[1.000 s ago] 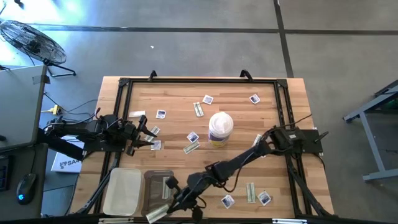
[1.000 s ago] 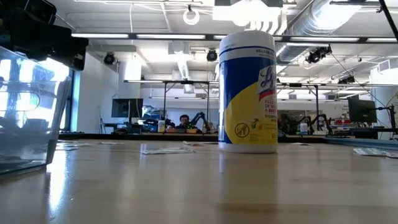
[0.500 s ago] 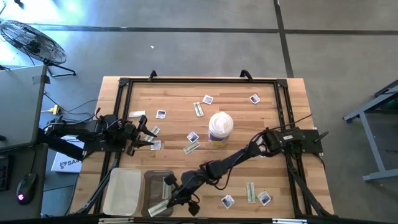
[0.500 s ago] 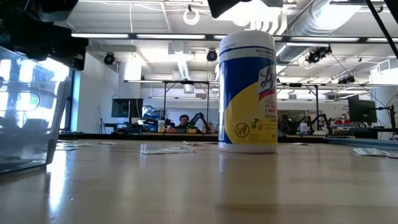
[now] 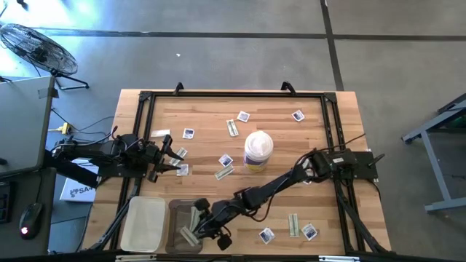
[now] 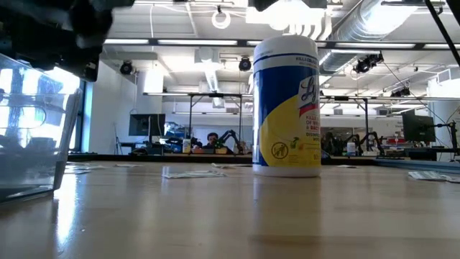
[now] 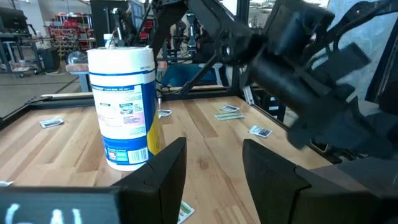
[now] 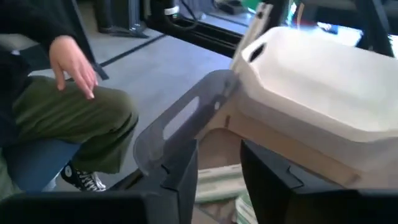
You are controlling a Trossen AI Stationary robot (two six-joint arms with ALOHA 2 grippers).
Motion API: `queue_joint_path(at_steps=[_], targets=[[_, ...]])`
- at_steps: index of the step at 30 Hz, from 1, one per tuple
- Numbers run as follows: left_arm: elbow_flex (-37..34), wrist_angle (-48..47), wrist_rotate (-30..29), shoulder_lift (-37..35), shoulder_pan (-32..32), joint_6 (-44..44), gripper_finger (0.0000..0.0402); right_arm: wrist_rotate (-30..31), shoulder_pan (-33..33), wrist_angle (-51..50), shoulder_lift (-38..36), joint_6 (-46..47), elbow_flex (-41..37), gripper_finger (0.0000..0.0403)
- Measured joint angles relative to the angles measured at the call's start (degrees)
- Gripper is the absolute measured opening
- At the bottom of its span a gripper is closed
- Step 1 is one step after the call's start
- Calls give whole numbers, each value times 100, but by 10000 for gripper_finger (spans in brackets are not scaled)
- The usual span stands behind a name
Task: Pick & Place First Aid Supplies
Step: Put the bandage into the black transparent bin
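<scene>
High view: I see my right gripper (image 5: 195,227) over the clear bin (image 5: 175,218) at the near edge, fingers parted, nothing held. A narrow strip packet (image 5: 189,235) lies inside, long axis diagonal. My left gripper (image 5: 172,160) waits spread farther back, beside scattered packets (image 5: 224,160) and the wipes canister (image 5: 258,150).

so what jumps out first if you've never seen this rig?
The tall white-lidded canister standing mid-table, with small flat packets scattered around it. Next, the right arm stretched across to the table's near left corner, its hand open over the clear bin, where a pale strip lies; a white bin sits beside it. The left hand waits open at the left edge.
</scene>
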Motion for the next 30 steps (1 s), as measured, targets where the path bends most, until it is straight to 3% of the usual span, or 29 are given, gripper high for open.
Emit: queue_joint_path(at_steps=[8,11,14,22,26,30], targets=[[0,2,0,0,0,0,154,1428,-8,-2812,-1149,-26,18,125],[0,2,0,2,0,0,154,2105,-66,-3443,-1291,101,18,126],[0,2,0,2,-2,0,154,2366,-210,-3940,-1225,433,-14,126],[0,3,0,1,0,0,154,2460,-882,-2979,-1129,1209,-1120,126],[0,4,-2,2,0,0,154,1659,-1219,-1927,-1127,1173,-1792,126],[0,0,-7,2,0,0,154,1557,-1444,-1417,-1118,1206,-2165,126]])
